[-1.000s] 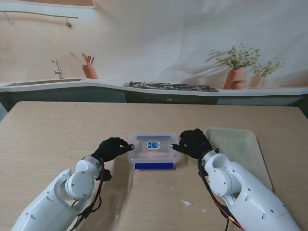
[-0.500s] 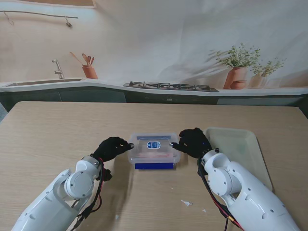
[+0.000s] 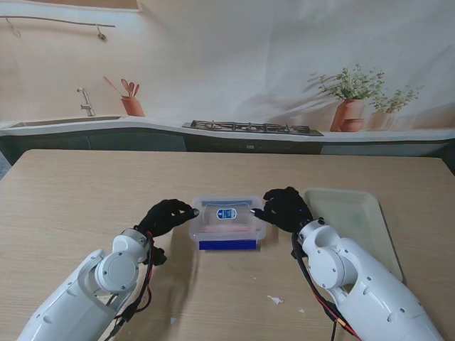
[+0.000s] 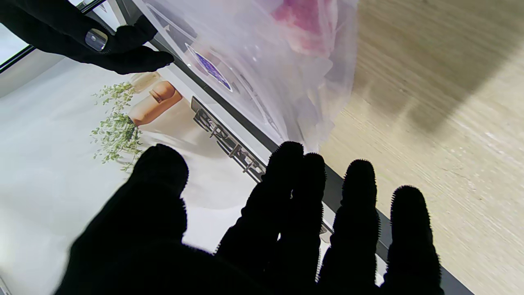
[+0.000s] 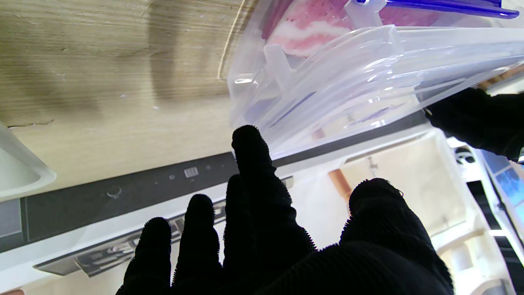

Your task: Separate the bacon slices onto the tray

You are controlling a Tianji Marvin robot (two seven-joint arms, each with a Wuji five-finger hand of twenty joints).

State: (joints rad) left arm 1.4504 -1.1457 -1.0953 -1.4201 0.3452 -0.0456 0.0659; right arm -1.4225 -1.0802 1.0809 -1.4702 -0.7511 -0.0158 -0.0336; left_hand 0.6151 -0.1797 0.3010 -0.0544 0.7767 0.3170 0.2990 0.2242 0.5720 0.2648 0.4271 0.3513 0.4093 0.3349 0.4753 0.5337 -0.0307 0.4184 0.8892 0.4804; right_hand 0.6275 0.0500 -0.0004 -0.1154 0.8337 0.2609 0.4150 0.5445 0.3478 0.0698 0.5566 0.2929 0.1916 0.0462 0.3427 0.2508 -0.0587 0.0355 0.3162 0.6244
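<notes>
Two white robot arms are reaching forward from the near corners. The black-gloved left hand (image 3: 166, 217) and right hand (image 3: 286, 209) are hovering level with each other, fingers spread and pointing inward, holding nothing.

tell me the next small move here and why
Probably lift the clear lid off the bacon container. The left hand and right hand sit at its two short ends with fingertips at the lid's edge, and the wrist views show pink bacon slices under the lid. The tray to the right holds nothing yet.
</notes>
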